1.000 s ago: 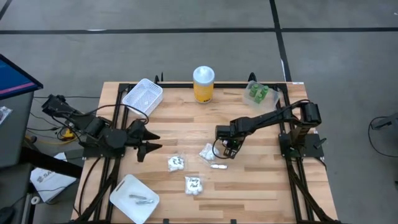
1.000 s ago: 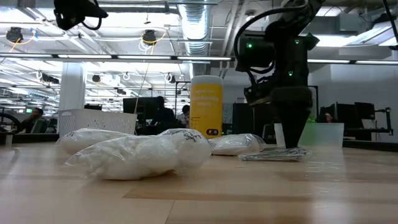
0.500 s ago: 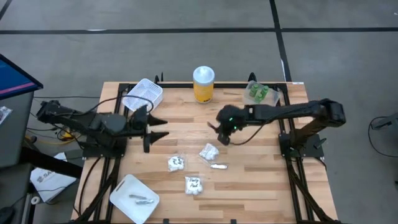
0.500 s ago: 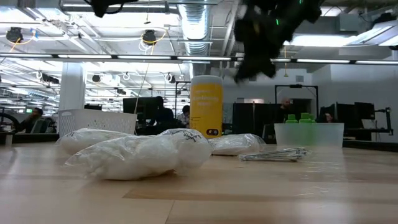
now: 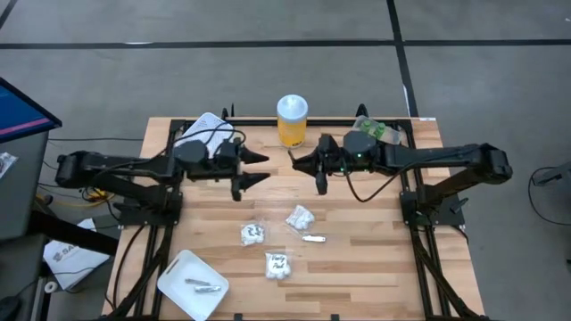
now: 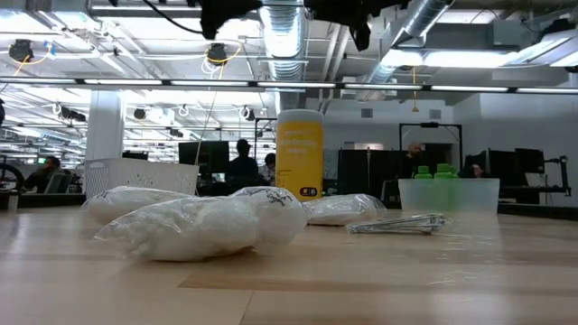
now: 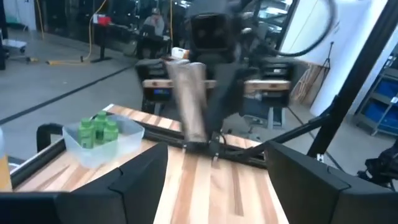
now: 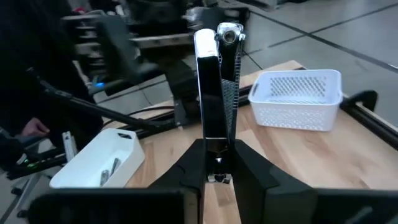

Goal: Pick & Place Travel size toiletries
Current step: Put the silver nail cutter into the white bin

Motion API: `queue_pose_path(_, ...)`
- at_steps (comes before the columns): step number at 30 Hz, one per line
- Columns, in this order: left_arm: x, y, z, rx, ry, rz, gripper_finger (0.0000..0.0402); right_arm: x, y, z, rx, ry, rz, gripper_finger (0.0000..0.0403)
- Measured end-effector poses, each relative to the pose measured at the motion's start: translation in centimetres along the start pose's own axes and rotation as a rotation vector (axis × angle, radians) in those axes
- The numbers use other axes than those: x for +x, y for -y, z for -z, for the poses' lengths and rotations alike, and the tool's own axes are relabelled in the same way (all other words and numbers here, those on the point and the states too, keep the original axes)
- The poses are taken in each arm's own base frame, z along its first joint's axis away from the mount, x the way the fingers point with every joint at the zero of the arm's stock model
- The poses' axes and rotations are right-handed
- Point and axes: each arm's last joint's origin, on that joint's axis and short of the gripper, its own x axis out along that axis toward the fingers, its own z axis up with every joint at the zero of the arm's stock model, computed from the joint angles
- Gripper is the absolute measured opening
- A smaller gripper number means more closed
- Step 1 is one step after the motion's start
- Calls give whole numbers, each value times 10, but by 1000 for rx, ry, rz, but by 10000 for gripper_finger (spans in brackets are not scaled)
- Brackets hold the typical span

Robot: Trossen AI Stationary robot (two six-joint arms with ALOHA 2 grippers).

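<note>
The right gripper point(image 5: 302, 162) is pinched shut on a silver nail clipper. A moment ago it was down low by the packets. Now it has gone up and back, high over the table, close to the yellow jar point(image 5: 292, 120). In its own wrist view the clipper stands straight up between the fingers.

The left gripper point(image 5: 260, 168) has moved too. It was waiting near the left side, and now it reaches to the middle. Its fingers are spread wide with nothing in them. The two grippers point at each other, near but not touching. I think the right one will pass the clipper to the left one, so the left one must close on the clipper before the right one lets go.

One more nail clipper lies on the table. Three white packets point(image 5: 299, 217) lie beside it, not picked up yet.

The white tray point(image 5: 174, 276) at the front left corner has two nail clippers in it. The clipper in the air likely goes there as well. The clear tub point(image 7: 93, 146) at the back right holds the green pieces point(image 7: 99, 127). The white basket point(image 8: 298, 106) sits at the back left, and I cannot tell if anything is inside.
</note>
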Motion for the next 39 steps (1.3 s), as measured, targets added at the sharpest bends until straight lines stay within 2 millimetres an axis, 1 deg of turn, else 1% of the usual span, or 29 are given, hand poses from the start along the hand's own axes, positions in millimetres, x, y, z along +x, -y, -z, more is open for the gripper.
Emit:
queue_pose_path(4,18,-8,6,-1,31,26,265,0,-4,0,-10,-2,-14,45)
queue_pose_path(9,35,-15,7,-2,133,88,265,0,-6,1,-12,-5,-21,46)
queue_pose_path(16,51,-20,18,-6,124,101,265,0,-8,1,-31,-2,-25,46)
queue_pose_path(21,61,-18,14,-3,152,127,265,5,-6,6,-33,-25,-26,46)
queue_pose_path(24,66,-19,11,3,156,130,265,13,-9,6,-34,-6,-43,46)
queue_pose_path(26,68,-19,9,5,158,132,260,14,-8,11,-33,-29,-37,47)
queue_pose_path(28,67,-21,9,7,159,136,249,18,-10,9,-35,-5,-50,47)
queue_pose_path(30,67,-20,9,9,153,156,230,16,-10,10,-35,-15,-48,47)
queue_pose_path(39,67,-19,9,14,138,203,109,13,-10,5,-36,21,-55,47)
